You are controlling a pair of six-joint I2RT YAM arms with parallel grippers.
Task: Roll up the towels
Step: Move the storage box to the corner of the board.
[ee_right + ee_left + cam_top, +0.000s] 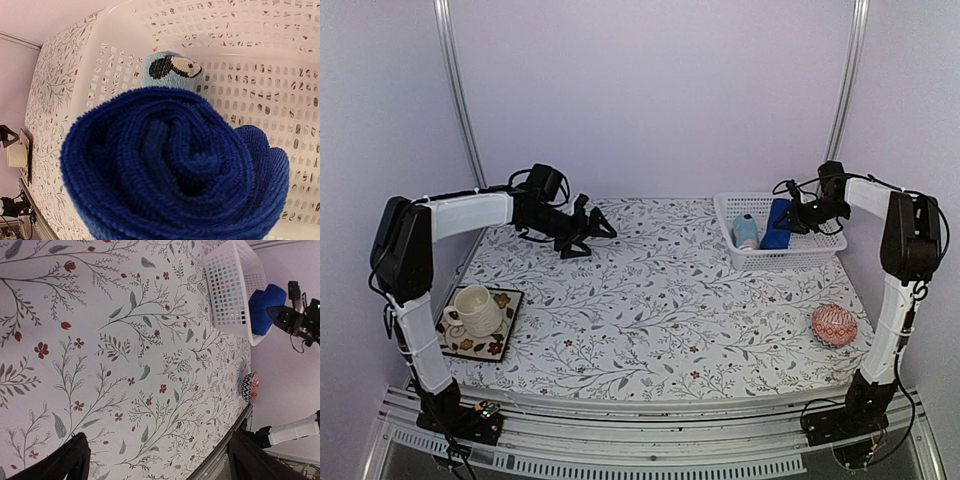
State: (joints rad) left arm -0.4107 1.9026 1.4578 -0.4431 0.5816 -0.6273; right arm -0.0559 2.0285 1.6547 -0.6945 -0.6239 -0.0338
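The royal-blue towel [778, 225] is rolled into a thick spiral and stands in the white basket [820, 251] at the back right. Seen end-on, it fills the right wrist view [175, 165] and hides the fingers there. My right gripper [793, 215] reaches into the basket from the right and is shut on this roll. The smaller light-blue towel [745, 232], also rolled, stands beside it in the basket, and its marked end [172, 70] shows behind the blue roll. My left gripper [595, 232] hovers open over the back left of the table, its dark fingers wide apart over bare cloth [157, 452].
A pink-red patterned ball [834, 325] lies near the table's right edge. A white cup [472, 308] stands on a patterned tile [506, 338] at the front left. The floral table cover [660, 300] spans the middle. The basket's perforated wall [230, 285] stands near the back right corner.
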